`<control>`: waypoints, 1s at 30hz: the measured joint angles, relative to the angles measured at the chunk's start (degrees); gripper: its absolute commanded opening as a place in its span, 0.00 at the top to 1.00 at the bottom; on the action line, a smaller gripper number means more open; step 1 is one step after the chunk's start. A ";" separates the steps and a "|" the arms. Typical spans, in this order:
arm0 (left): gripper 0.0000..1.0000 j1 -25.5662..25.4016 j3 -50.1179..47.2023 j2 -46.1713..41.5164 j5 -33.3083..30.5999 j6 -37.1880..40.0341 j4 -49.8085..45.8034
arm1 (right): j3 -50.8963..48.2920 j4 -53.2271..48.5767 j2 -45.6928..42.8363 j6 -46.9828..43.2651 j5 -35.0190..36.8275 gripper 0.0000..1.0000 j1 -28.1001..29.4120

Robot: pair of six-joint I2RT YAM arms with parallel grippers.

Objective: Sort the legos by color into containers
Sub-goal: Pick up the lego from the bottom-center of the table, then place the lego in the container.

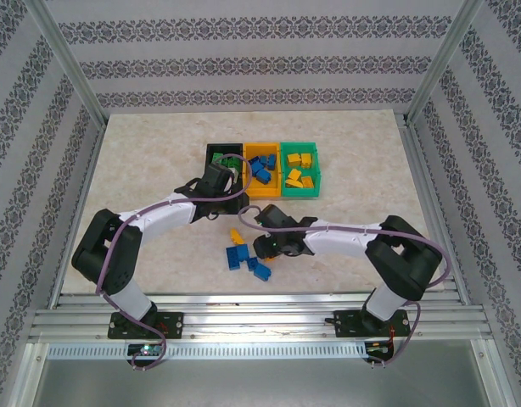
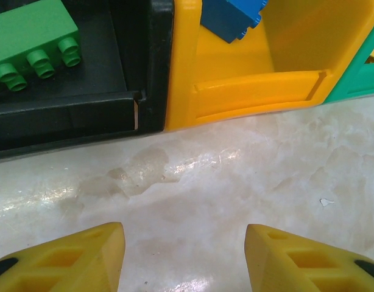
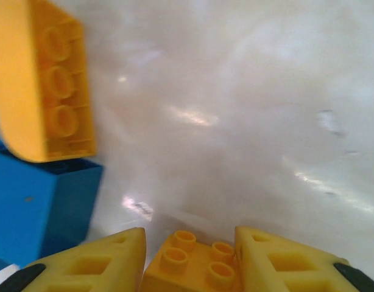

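Observation:
My right gripper point(image 3: 190, 244) is shut on a small yellow lego point(image 3: 193, 266), low over the table; from above it point(image 1: 259, 246) is among the loose legos. Just ahead of it to the left, a longer yellow lego point(image 3: 41, 85) leans on a blue lego point(image 3: 35, 207). The left gripper point(image 2: 184, 243) stands open with nothing between its fingers, over bare table right in front of the black bin point(image 2: 65, 115) and the orange bin point(image 2: 248, 91). A green lego point(image 2: 28, 36) lies in the black one, a blue lego point(image 2: 232, 18) in the orange one.
The three bins stand in a row at mid table: black point(image 1: 211, 153), orange point(image 1: 262, 192), green point(image 1: 305, 192) holding yellow bricks. A few blue bricks point(image 1: 237, 254) point(image 1: 260, 269) and a yellow one point(image 1: 237, 235) lie loose near the right gripper. Metal frame posts edge the table.

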 measured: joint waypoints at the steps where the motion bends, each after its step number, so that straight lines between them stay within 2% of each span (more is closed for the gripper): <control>1: 0.46 0.00 -0.02 0.00 0.13 -0.04 0.00 | -0.48 -0.09 -0.79 -0.02 0.02 0.60 -1.29; 11: 0.46 0.00 -0.37 0.00 0.63 -0.72 0.50 | -1.07 -0.07 -10.51 -2.08 -1.33 0.60 -16.63; 15: 0.46 0.00 -1.16 0.00 1.57 -1.29 0.74 | 1.07 0.13 -10.86 -3.76 -2.82 0.60 -23.54; 22: 0.46 -0.07 -3.80 -0.37 2.36 -2.86 2.05 | 13.38 2.27 -2.01 -5.20 -8.20 0.58 -32.96; 30: 0.46 -0.17 -7.72 -4.24 2.93 -3.72 2.01 | 29.55 2.23 11.78 -6.03 -12.00 0.54 -35.15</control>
